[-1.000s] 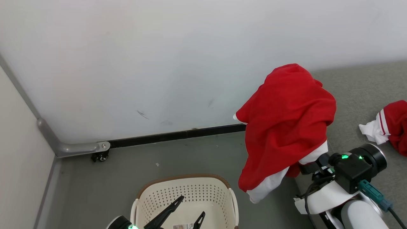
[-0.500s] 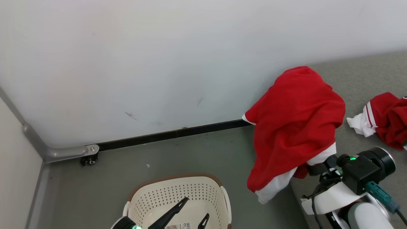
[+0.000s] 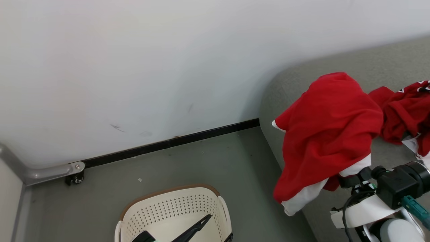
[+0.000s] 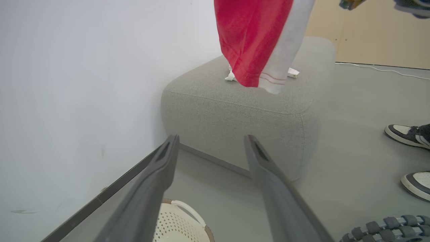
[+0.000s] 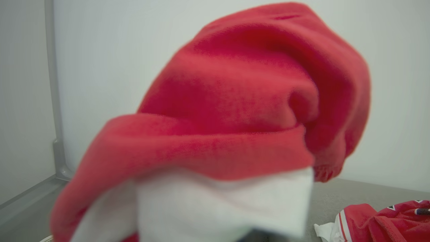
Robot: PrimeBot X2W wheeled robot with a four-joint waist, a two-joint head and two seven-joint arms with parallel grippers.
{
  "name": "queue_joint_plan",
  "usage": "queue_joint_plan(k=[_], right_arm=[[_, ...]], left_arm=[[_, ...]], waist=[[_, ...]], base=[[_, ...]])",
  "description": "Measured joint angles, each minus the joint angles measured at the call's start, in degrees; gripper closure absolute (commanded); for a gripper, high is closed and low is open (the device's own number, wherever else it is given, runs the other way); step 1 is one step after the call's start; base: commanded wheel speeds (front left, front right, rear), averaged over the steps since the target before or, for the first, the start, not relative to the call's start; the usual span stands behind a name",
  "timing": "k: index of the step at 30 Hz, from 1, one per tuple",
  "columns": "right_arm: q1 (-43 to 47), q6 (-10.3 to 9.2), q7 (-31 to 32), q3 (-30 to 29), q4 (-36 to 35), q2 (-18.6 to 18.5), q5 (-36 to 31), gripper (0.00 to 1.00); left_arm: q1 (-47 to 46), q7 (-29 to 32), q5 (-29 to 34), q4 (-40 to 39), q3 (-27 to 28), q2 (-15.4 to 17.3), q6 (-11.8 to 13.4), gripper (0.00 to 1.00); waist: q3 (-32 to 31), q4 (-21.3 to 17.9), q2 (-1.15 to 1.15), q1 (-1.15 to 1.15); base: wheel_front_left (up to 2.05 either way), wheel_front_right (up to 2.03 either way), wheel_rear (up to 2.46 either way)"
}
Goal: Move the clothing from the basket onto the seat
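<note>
Right gripper (image 3: 352, 179), lower right of the head view: its fingers are buried under the held garment (image 3: 329, 127), which sits over them like a hood, white trim hanging lowest. I cannot tell whether they are clamped on the cloth or merely carrying it draped. The garment hangs at the left edge of the seat (image 3: 386, 67), its lower hem out past that edge over the floor (image 3: 201, 168). A second garment (image 3: 406, 111) lies on the seat at the right of the frame. Left gripper (image 4: 211, 137) has its fingers apart and holds nothing, above the basket (image 3: 168, 191) at bottom centre. No red shows in the visible part of the basket. Judged step: carrying the piece across for release. Risks: let go here, most of the cloth is over the seat and it would likely land there. Cloth wrapped over the fingers may cling when they part. The right wrist view is mostly blocked by fabric, so placement is poorly checked.
</note>
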Motion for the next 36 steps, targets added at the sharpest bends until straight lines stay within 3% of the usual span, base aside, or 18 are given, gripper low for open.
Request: queue_joint_plan(k=[36], right_arm=[[2.6, 0.0, 0.0, -7.8, -1.5, 1.3, -0.4, 1.0]], left_arm=[[-3.8, 0.0, -0.3, 0.8, -0.5, -1.5, -0.5, 0.0]], waist=[[2.7, -14.4, 0.0, 0.0]], base=[[0.0, 0.0, 0.0]])
